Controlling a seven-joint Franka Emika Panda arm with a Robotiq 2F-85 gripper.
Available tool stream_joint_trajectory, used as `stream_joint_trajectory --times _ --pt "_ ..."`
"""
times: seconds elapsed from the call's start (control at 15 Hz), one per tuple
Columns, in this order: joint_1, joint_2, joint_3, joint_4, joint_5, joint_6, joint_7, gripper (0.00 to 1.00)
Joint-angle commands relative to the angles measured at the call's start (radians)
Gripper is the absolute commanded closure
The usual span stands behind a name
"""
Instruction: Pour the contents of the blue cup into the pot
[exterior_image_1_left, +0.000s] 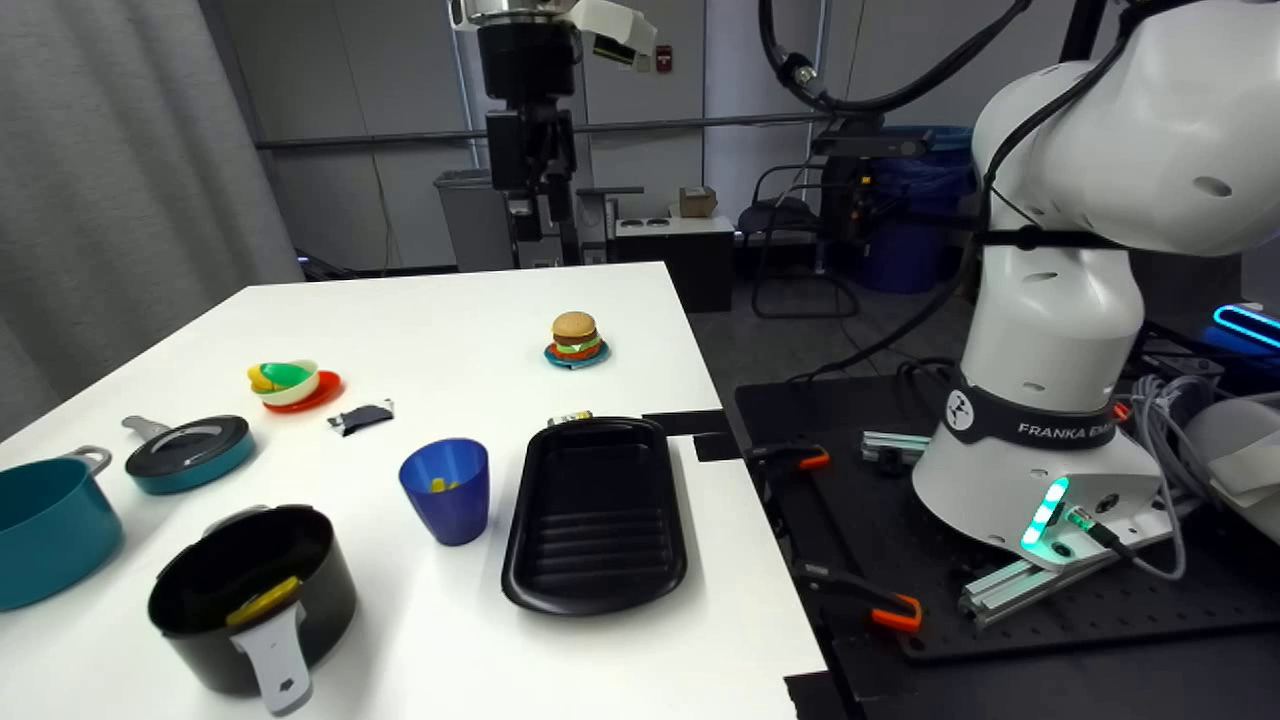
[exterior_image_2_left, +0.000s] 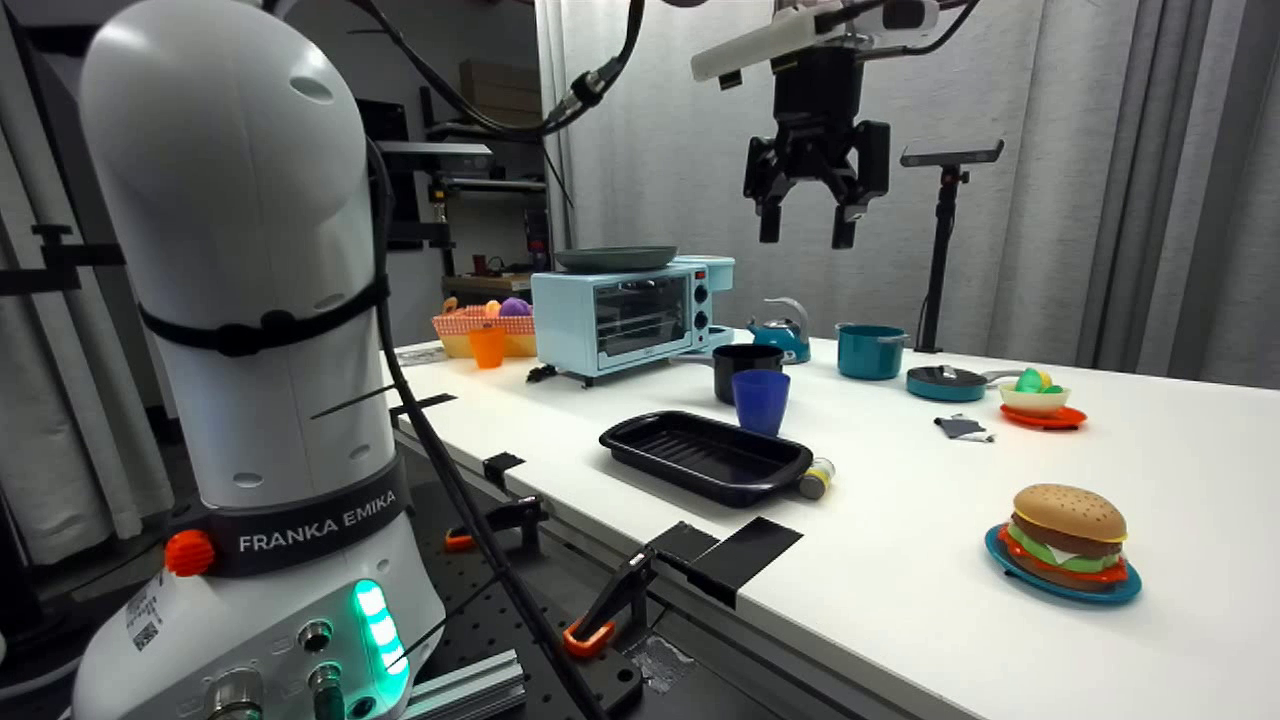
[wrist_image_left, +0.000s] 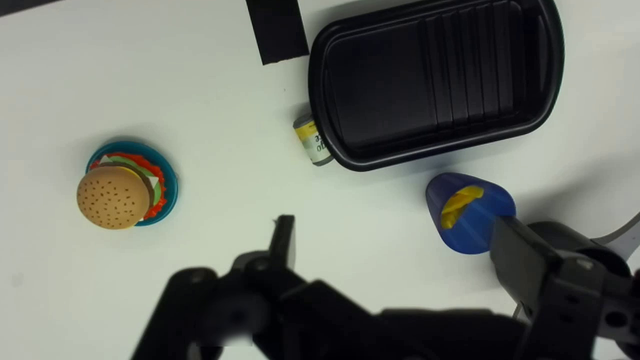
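We see the claw (exterior_image_2_left: 806, 230) high above the surface (exterior_image_2_left: 900, 480), jaws apart. In an exterior view, blue cup (exterior_image_1_left: 450, 515) upright, yellow pieces (exterior_image_1_left: 439, 485) inside, between black pot (exterior_image_1_left: 335, 600) left and black tray (exterior_image_1_left: 597, 500) right.

In the wrist view, jaws partly hide the black pot (wrist_image_left: 580, 240).

the place is a robotics lab, by its gear: a white robot arm (exterior_image_2_left: 260, 400) stands on a perforated black plate (exterior_image_1_left: 1130, 620), beside a white bench (exterior_image_1_left: 450, 340) with clamps (exterior_image_2_left: 618, 592) at its edge. a camera (exterior_image_2_left: 952, 152) sits on a stand (exterior_image_2_left: 943, 250) before grey curtains (exterior_image_2_left: 1060, 250). a toy burger (exterior_image_2_left: 1068, 525) and small oven (exterior_image_2_left: 640, 315) add a touch of kitchen.
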Motion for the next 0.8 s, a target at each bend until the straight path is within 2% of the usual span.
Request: stream_joint_trajectory --times 0.0,0.27,0.73 --pt "0.006 0.071 0.008 0.014 0.02 0.102 0.024 0.0" --pt "0.01 0.154 0.032 0.01 0.0 0.204 0.057 0.0" --pt "0.03 0.28 0.08 0.027 -0.021 0.289 0.117 0.0"
